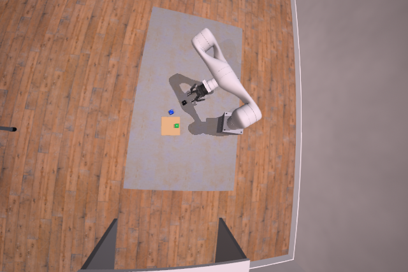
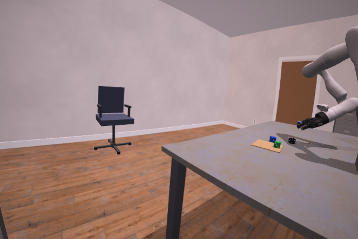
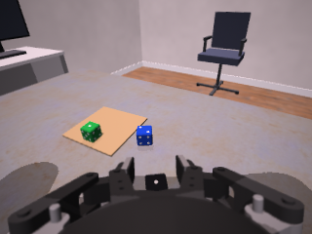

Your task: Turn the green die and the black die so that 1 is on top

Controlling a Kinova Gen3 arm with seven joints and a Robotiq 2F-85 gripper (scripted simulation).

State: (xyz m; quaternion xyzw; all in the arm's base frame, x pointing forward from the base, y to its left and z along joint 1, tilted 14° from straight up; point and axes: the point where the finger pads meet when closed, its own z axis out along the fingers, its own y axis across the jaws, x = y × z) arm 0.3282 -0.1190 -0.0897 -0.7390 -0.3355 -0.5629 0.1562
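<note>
The green die (image 1: 176, 125) (image 2: 277, 144) (image 3: 91, 132) sits on the tan mat (image 1: 166, 130) (image 2: 261, 144) (image 3: 114, 122), inside its edge nearest the arm base; its top shows one pip. The black die (image 1: 183, 102) (image 2: 291, 140) (image 3: 156, 177) rests on the table, off the mat, with one pip on its upper face; the gripper hides its lower part in the wrist view. The blue die (image 1: 171, 111) (image 2: 272, 139) (image 3: 144, 136) lies on the table just off the mat; its top seems to show two pips. My gripper (image 1: 190, 97) (image 2: 301, 127) (image 3: 155, 165) is part open and empty, above and just behind the black die.
The grey table (image 1: 184, 164) (image 2: 231, 169) (image 3: 205, 127) carries the mat and dice. The arm base (image 1: 227, 124) stands at the table's right edge in the top view. The blue die is beside the mat's edge, farther from the gripper than the black die. A chair (image 2: 111, 100) (image 3: 229, 34) stands beyond the table.
</note>
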